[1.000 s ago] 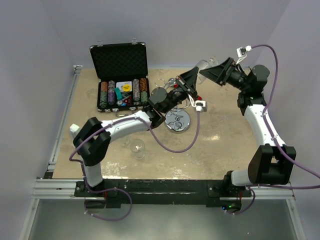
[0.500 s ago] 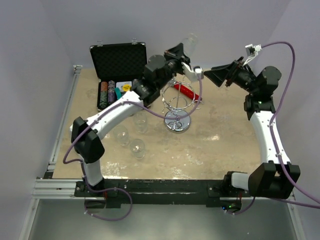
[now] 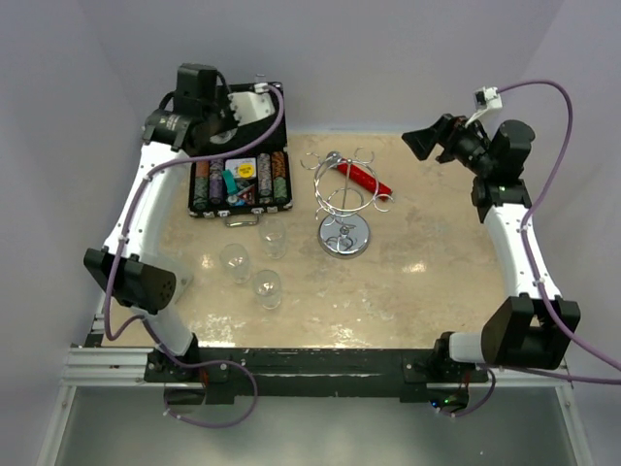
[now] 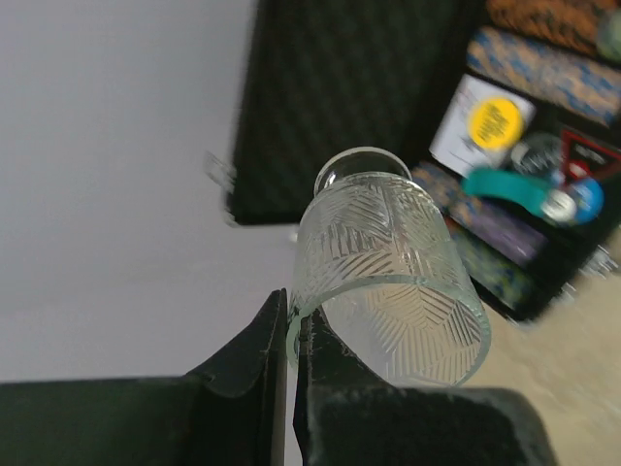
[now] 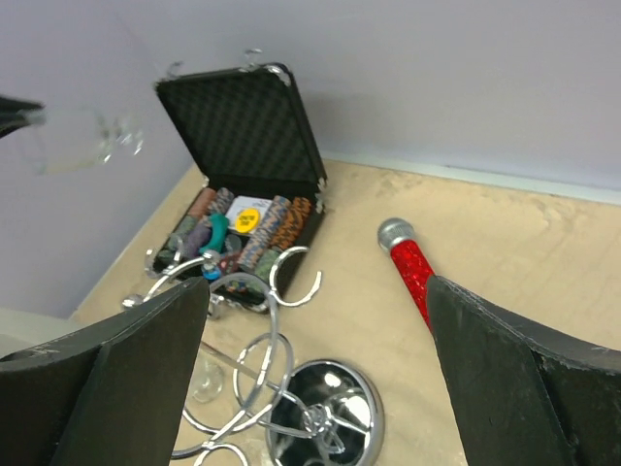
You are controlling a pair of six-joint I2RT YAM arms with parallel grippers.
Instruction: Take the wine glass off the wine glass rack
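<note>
The chrome wine glass rack stands mid-table on its round mirrored base; its loops hold no glass. It also shows in the right wrist view. My left gripper is raised high at the back left, over the black chip case. It is shut on the rim of a clear patterned wine glass, one finger inside the bowl and one outside. The glass shows faintly against the wall in the right wrist view. My right gripper is open and empty, up to the right of the rack.
The open black chip case sits at the back left. A red glittery microphone lies behind the rack. Three clear glasses stand on the table left of the rack's base.
My left arm has swung left with the wine glass, from beside the rack to above the chip case. My right gripper has drawn back a little to the right.
</note>
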